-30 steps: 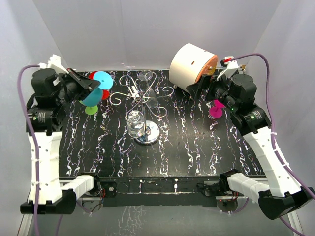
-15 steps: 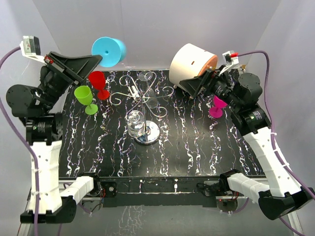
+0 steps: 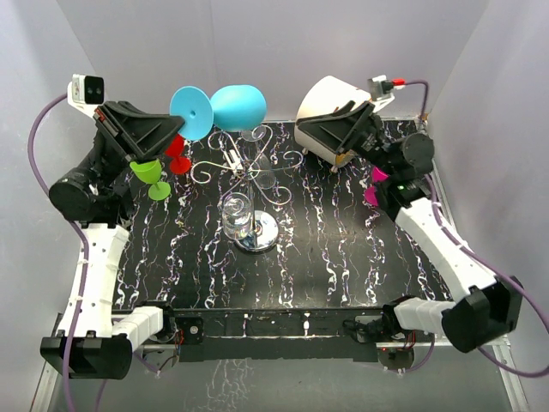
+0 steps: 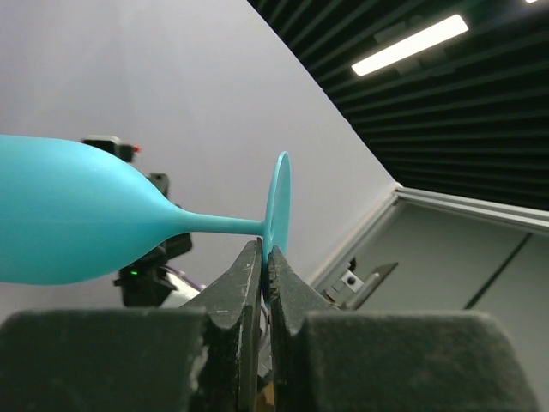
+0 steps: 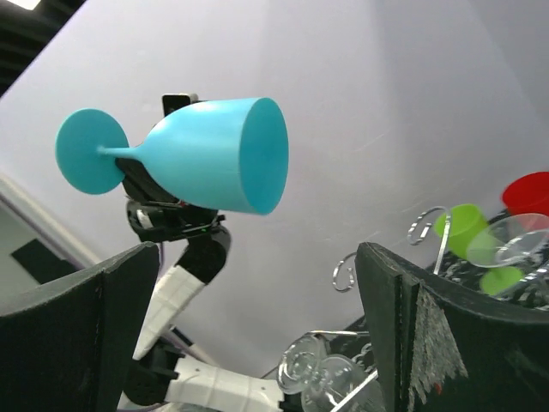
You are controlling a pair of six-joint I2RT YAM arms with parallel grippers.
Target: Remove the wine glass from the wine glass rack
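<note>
black marbled table (image 3: 343, 257) w/ pale walls; left gripper (image 4: 264, 257) pinches the foot rim of a cyan wine glass (image 3: 236, 107), held sideways in mid-air, off the silver wine glass rack (image 3: 264, 230) at table centre; clear glass (image 3: 236, 215) at the rack; right gripper (image 5: 256, 257) spread wide, empty, by white drum (image 3: 330, 103).

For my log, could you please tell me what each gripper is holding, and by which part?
Left gripper pinches the turquoise wine glass by its foot's rim; right gripper holds nothing.
</note>
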